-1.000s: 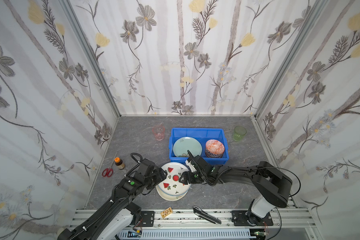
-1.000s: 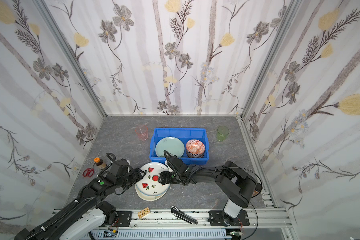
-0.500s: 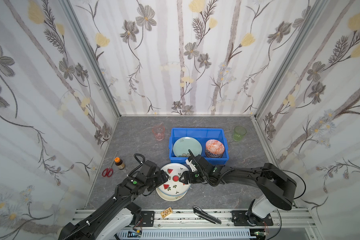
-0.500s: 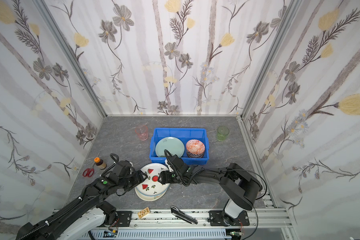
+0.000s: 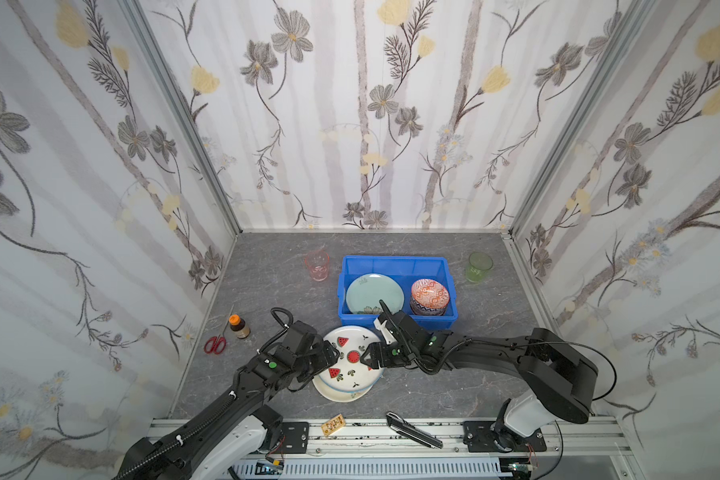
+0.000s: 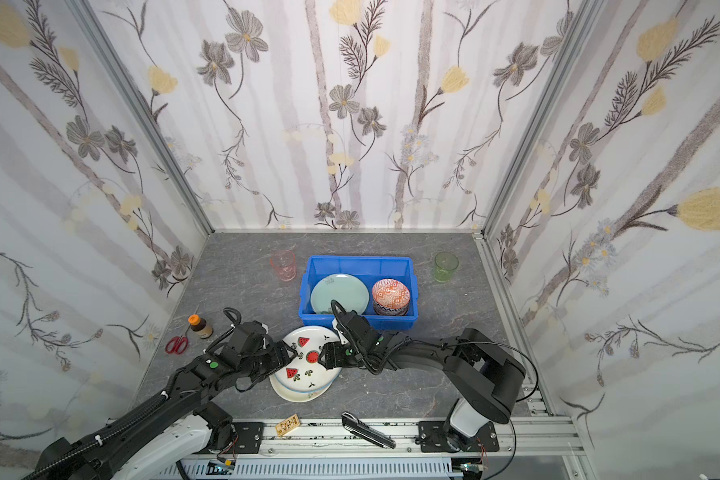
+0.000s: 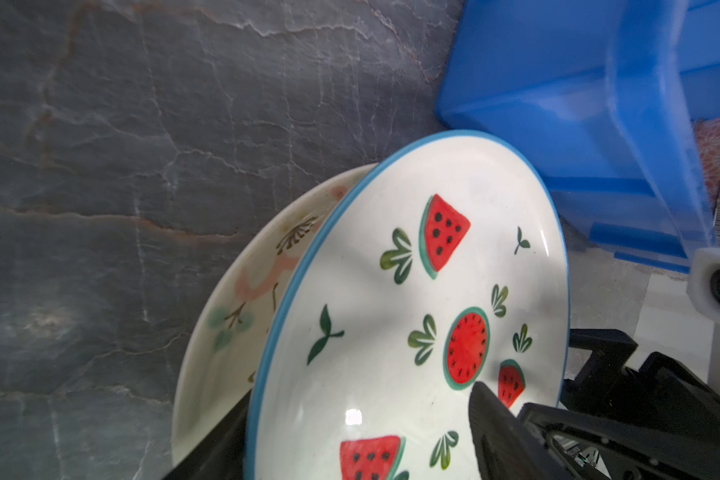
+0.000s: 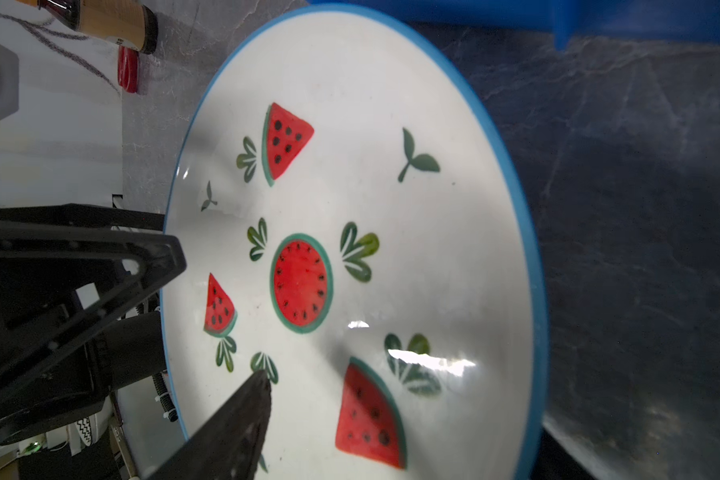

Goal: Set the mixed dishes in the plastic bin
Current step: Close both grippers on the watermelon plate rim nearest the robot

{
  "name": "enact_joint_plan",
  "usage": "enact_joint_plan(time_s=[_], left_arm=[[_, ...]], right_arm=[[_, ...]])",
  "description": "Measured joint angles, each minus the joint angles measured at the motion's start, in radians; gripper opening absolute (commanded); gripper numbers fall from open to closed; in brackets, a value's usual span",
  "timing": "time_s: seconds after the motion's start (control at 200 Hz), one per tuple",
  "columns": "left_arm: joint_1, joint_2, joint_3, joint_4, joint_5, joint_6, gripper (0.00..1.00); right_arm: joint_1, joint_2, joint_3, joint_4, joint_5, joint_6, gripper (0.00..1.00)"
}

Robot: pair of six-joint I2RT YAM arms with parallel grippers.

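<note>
As left gripper (image 5: 332, 355) and right gripper (image 5: 369, 360) straddle opposite rims of the watermelon plate (image 5: 350, 376), jaws wide, the plastic bin (image 5: 393, 258) sits just beyond, nearer the right.

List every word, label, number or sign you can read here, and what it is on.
No text here can be read.
Orange-capped brown bottle: label too small to read.
Yellowish tag on the front rail: dark marks, too small to read.

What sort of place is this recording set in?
Probably a lab robot cell: flower-papered wall panels box in a grey tabletop, with left arm and right arm bolted to an aluminium rail.
</note>
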Motion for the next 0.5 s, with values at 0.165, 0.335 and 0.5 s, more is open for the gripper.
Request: enact_joint_plan(time_s=[0.165,0.335,0.5], left_arm=[[-0.002,0.000,-0.011,0.003,0.001,-0.008,0.75],[-0.008,0.011,-0.011,0.007,0.000,-0.016,0.75],[-0.023,0.025,-0.011,0.018,0.000,-0.023,0.75]], right_arm=[[0.000,-0.022,-0.006,0.009,0.000,0.003,0.73],[-0.001,-0.035,-0.015,0.018,0.002,0.017,0.68],[-0.006,-0.041,-0.058,0.060,0.003,0.046,0.59]])
